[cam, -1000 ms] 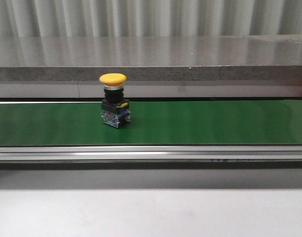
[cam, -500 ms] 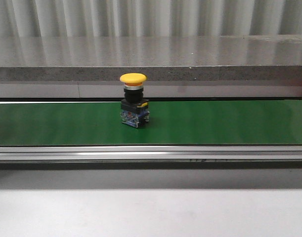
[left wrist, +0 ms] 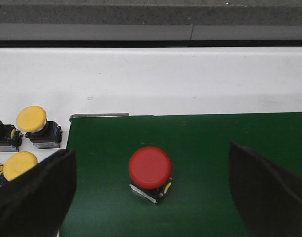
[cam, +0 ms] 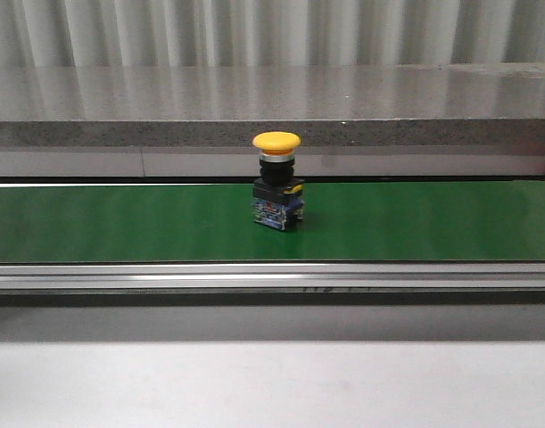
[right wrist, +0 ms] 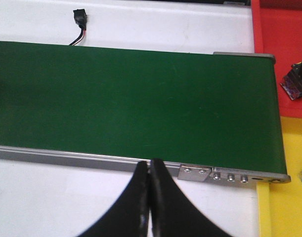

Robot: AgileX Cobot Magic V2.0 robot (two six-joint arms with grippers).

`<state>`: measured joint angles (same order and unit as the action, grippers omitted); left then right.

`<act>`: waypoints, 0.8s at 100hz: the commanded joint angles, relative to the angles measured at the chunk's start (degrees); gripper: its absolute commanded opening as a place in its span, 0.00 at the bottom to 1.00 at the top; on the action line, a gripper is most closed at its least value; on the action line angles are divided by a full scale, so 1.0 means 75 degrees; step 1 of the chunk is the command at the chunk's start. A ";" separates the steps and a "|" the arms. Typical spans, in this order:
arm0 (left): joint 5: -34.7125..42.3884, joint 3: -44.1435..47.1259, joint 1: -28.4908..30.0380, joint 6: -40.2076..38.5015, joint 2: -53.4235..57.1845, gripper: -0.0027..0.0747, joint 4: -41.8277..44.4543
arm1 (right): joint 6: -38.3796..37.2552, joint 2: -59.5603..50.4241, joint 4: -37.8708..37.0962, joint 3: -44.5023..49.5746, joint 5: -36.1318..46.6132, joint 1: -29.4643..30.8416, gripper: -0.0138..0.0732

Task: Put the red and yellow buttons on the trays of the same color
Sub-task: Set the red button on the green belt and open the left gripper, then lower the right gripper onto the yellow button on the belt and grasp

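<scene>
I see a yellow button (cam: pixel 277 181) upright on the green belt (cam: pixel 415 223), near its middle. A red button (left wrist: pixel 150 170) stands on the belt between my left gripper's (left wrist: pixel 151 197) wide-spread fingers (left wrist: pixel 34 195). My right gripper (right wrist: pixel 149 197) is closed, empty, beside red tray (right wrist: pixel 279 29) and yellow tray (right wrist: pixel 284 197).

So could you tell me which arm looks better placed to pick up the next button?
Probably left: its open gripper already straddles the red button on the belt, while the right gripper is shut with no button near.
</scene>
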<state>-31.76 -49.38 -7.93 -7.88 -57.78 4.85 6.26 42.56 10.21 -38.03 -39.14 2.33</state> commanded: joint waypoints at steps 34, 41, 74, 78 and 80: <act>0.0522 0.1814 -0.0433 -0.0001 0.3168 0.53 0.0061 | 0.0043 -0.0051 0.0028 -0.0183 0.0421 -0.0001 0.08; 0.0522 0.2107 -0.0433 -0.0001 0.3587 0.43 0.0061 | 0.0043 -0.0051 0.0028 -0.0183 0.0421 -0.0001 0.08; 0.0522 0.2674 -0.0433 -0.0001 0.4430 0.01 0.0061 | 0.0043 -0.0051 0.0028 -0.0183 0.0421 -0.0001 0.08; 0.0536 0.2674 -0.0433 -0.0001 0.4430 0.01 0.0061 | 0.0043 -0.0051 0.0028 -0.0183 0.0421 -0.0001 0.08; 0.0534 0.2674 -0.0433 -0.0001 0.4430 0.01 0.0061 | 0.0043 -0.0051 0.0028 -0.0183 0.0421 -0.0001 0.08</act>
<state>-31.86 -27.91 -10.77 -7.79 -24.27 5.08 6.26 42.56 10.21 -38.03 -39.14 2.33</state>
